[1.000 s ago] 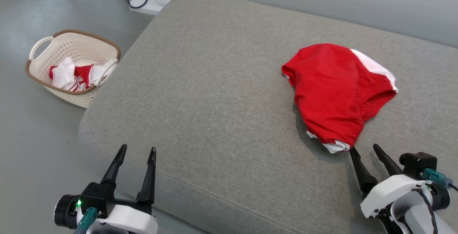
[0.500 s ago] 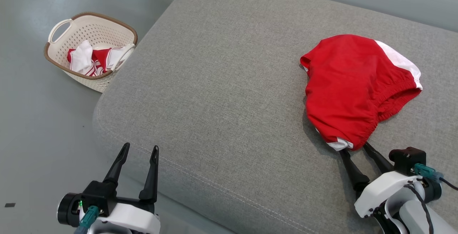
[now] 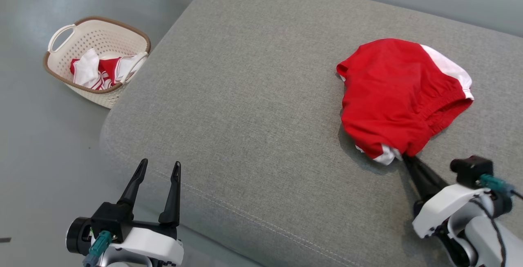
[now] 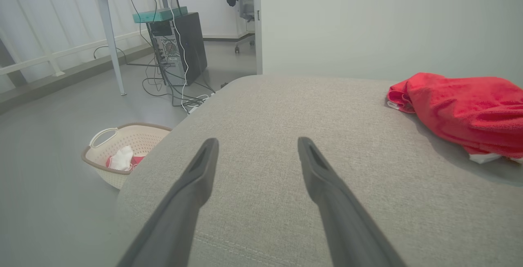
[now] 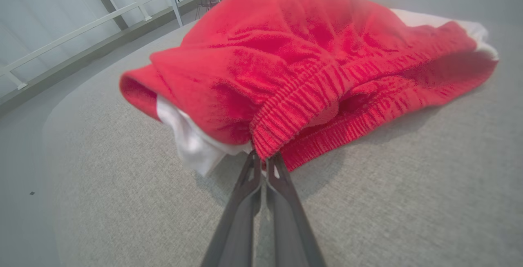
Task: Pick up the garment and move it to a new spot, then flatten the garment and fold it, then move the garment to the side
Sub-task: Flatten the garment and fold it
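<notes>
The right pincer (image 3: 406, 161), spread at the hem a moment ago, has clenched on the elastic edge of the garment (image 3: 392, 95), which lies just past its tips; lifting can likely begin; the left pincer (image 3: 159, 163) stays released, well apart; count: one garment on the couch (image 3: 253, 95), two pincers, one basket (image 3: 96, 97) beyond the left pincer.

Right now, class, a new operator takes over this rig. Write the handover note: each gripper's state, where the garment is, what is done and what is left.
Right gripper: shut on the near ribbed hem of the red garment.
Left gripper: open, holding nothing, over the near left edge of the grey cushion.
Garment: crumpled on the cushion's right side, not lifted clear.
Basket: on the floor to the left, holding other red and white cloth.
Done: grasp made.
Left: lift and move the garment, flatten, fold, move it aside.
</notes>
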